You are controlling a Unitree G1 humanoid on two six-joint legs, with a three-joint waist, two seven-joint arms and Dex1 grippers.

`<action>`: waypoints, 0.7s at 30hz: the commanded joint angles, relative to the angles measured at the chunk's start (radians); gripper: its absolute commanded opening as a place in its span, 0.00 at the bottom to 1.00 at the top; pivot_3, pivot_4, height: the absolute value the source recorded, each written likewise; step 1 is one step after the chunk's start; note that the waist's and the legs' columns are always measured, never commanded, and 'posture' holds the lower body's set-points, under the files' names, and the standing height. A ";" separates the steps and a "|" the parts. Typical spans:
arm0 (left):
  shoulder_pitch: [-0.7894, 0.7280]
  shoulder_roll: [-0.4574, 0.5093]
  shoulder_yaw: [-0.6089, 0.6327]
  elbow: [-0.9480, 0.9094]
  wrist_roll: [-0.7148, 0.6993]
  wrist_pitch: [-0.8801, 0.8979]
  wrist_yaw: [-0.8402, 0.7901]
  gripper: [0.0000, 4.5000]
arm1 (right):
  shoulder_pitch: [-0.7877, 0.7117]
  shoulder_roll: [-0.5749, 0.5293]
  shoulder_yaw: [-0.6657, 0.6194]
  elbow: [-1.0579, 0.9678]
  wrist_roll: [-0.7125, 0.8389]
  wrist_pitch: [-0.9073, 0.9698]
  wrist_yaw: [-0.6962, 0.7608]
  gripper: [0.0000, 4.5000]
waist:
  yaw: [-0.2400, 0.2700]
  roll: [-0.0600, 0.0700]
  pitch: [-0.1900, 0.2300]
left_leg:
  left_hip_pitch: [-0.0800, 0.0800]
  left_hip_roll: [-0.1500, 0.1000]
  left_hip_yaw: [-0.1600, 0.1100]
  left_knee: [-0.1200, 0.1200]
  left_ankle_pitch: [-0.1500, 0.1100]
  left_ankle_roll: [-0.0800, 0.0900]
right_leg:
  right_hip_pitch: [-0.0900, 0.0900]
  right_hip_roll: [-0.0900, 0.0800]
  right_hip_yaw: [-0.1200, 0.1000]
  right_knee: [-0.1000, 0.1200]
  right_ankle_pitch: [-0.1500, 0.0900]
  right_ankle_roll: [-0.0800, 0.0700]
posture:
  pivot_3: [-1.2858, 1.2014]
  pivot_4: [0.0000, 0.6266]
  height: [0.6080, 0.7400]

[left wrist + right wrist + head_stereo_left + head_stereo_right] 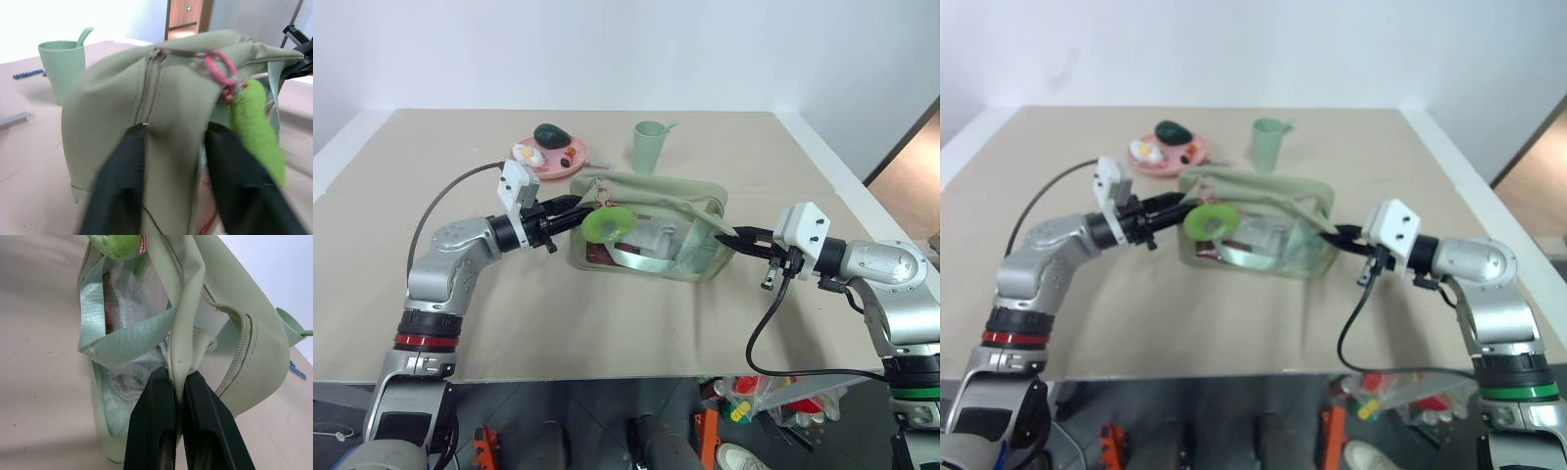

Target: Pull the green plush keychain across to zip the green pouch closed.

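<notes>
— Nearest us, our right pincer [178, 382] clamps a soft fold at the green pouch's [651, 230] end.

— Our left pincer [173, 147] straddles its other end, fingers apart. The green plush keychain [607, 221] hangs just beside it: light, squashy. We'd grip the clasp, judging fuzz slippery. The pouch lies mid-desk [607, 323].

1. No words, brand names or numbers can be read on anything here.
2. A small green sign [188, 8] hangs on the brown door [185, 14] far behind the table (its mark is too tiny to make out).
</notes>
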 commanded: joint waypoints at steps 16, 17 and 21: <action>0.007 0.022 0.017 -0.164 -0.036 0.095 0.024 0.00 | -0.032 -0.036 -0.036 -0.040 0.061 0.143 0.039 0.67 | 0.000 0.000 0.000 | 0.000 0.000 0.000 0.000 0.000 0.000 | -0.001 0.000 0.000 0.000 0.000 0.000 | 0.52 0.24 1.00; 0.009 0.023 0.017 -0.171 -0.037 0.105 0.031 0.00 | -0.037 -0.049 -0.045 -0.042 0.058 0.147 0.039 0.73 | 0.000 0.000 0.000 | 0.000 0.000 0.000 0.000 0.000 0.000 | -0.001 0.000 0.000 0.000 0.000 0.000 | 0.52 0.24 1.00; 0.030 0.030 0.017 -0.198 -0.032 0.137 0.061 0.00 | -0.074 -0.099 -0.078 -0.049 0.056 0.180 0.017 0.98 | 0.000 0.000 0.000 | -0.001 0.000 0.000 0.000 0.000 0.000 | -0.001 0.000 0.000 0.000 0.000 0.000 | 0.52 0.24 1.00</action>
